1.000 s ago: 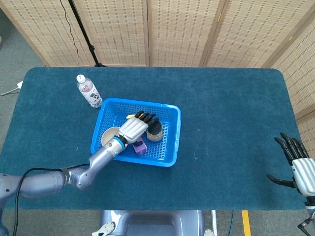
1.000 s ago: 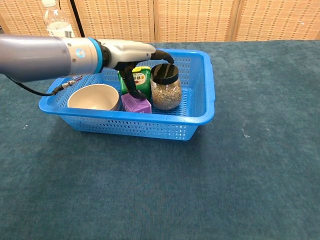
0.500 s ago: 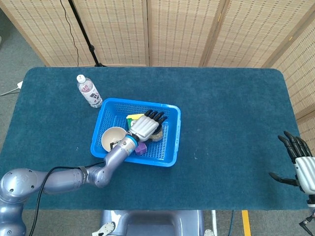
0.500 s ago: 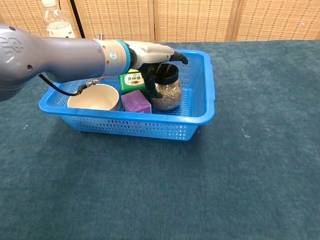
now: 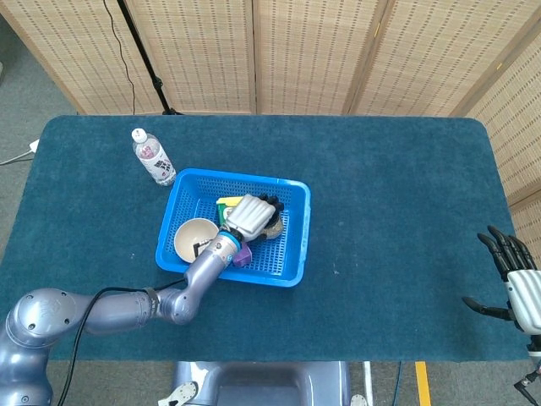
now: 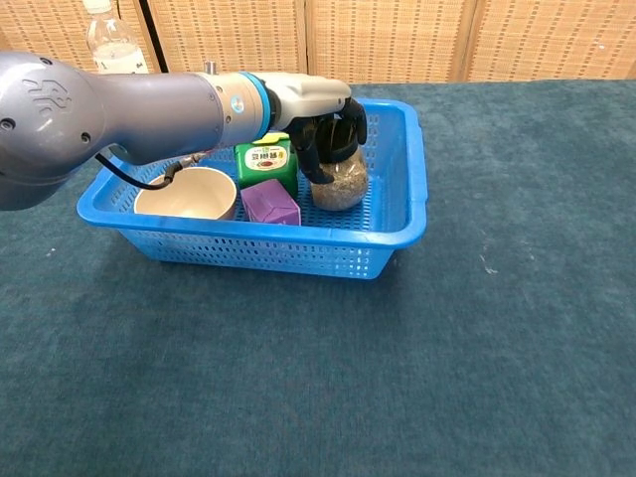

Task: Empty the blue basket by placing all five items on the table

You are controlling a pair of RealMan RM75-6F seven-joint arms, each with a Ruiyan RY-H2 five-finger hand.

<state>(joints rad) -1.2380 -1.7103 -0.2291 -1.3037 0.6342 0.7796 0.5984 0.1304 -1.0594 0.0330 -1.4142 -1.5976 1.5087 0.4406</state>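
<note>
- My left robot hand (image 6: 323,124) is wrapped over the top of the jar (image 6: 339,184) inside the blue basket (image 6: 397,214). I take the jar from above because the green box (image 6: 266,162) stands close beside it and leaves little room at the side.
- The jar is tilted near the right wall of the basket, so I judge a straight lift will clear the rim.
- The bowl (image 6: 187,194) and the purple carton (image 6: 270,203) wait in the basket. The water bottle (image 5: 153,157) stands on the tabletop (image 5: 397,194) just outside.
- My right robot hand (image 5: 514,283) rests far away at the table edge, fingers apart, holding nothing.
- My fingers cover the jar lid, so I cannot tell how firmly they close around it.
- In the head view my hand hides most of the jar and part of the green box.
</note>
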